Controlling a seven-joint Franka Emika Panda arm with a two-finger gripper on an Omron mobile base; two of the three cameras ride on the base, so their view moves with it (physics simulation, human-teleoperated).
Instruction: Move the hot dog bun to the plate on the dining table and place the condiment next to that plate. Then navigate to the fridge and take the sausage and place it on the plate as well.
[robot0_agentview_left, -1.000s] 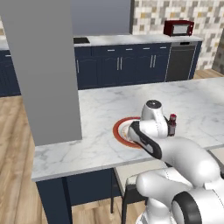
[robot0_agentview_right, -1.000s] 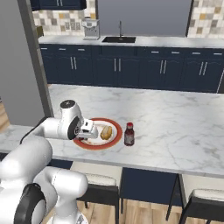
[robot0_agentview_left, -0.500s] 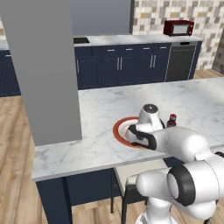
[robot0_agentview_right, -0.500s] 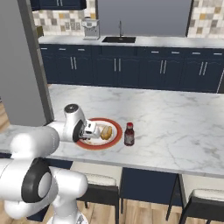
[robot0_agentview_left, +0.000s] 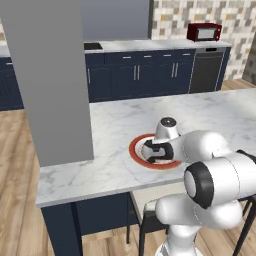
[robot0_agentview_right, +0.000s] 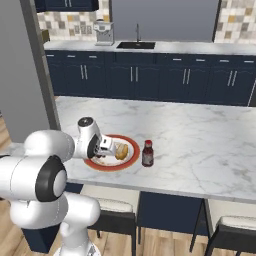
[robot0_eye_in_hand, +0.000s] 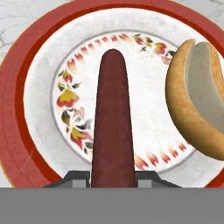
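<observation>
gripper (robot0_eye_in_hand: 112, 180): in your hand view the two dark tips are pinched tight on the near end of the sausage; in the right base view it (robot0_agentview_right: 102, 148) sits low over the left part of the plate.
sausage (robot0_eye_in_hand: 112, 127): you have it held; its long axis runs from 6 o'clock toward 12 o'clock in the hand view, rounded free end pointing to 12, over the plate's white centre. whether it touches the plate you cannot tell.
hot dog bun (robot0_eye_in_hand: 197, 103): at 3 o'clock of the sausage, lying on the plate, split side showing pale, long axis roughly parallel to the sausage, apart from it. in the right base view it (robot0_agentview_right: 121, 151) lies just right of the gripper.
plate (robot0_eye_in_hand: 17, 100): orange-red rim all round you; near the front edge of the dining table (robot0_agentview_right: 200, 145), seen also in the left base view (robot0_agentview_left: 135, 148).
condiment (robot0_agentview_right: 147, 153): upright on the marble just beside the plate's rim, at 3 o'clock of it in the right base view, clear of the gripper.
farther off: grey column (robot0_agentview_left: 50, 75) at 10 o'clock; navy cabinets (robot0_agentview_right: 150, 77) along the back wall; sink (robot0_agentview_right: 136, 45) at 12; red microwave (robot0_agentview_left: 204, 32) at 1 o'clock in the left base view.
</observation>
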